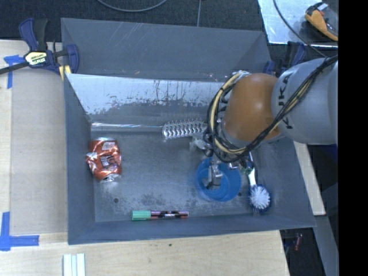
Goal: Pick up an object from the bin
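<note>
My gripper [214, 177] reaches down at the right of the bin floor, its tips right over a round blue disc-shaped thing [227, 188]. Whether the disc is between the tips is hidden by the gripper body. Just right of the disc lies a brush with a white bristle head and white handle [259, 196]. A silvery ridged coil-like piece [183, 129] lies at the back wall, left of the wrist.
A crumpled red and silver drink can lies at the bin's left. Along the front wall rests a marker with a green cap [160, 214]. The orange wrist cover and cables hang over the bin's right side.
</note>
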Tool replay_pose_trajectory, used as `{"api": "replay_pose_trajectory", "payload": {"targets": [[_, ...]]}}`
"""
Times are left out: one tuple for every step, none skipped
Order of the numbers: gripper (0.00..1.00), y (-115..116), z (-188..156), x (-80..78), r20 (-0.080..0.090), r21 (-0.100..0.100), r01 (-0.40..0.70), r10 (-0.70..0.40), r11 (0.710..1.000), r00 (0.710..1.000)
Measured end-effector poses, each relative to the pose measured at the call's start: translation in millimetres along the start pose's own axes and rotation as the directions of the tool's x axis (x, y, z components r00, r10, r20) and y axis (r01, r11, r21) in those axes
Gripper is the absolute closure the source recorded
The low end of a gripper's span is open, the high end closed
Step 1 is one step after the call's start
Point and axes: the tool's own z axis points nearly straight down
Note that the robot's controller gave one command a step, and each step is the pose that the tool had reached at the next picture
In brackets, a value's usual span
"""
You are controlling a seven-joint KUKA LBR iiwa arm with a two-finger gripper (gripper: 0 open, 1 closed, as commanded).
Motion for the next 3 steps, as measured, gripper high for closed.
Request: {"api": "replay_pose_trajectory", "payload": {"targets": [[1.00,4,-7,-11.9,0.011,0.000,-0.019,0.019,1.000,1.000],[1.00,4,-7,-11.9,0.011,0.000,-0.018,0.018,1.000,1.000],[1.00,3,-66,-8.5,0.020,0.002,0.003,-0.003,1.000,1.000]]}}
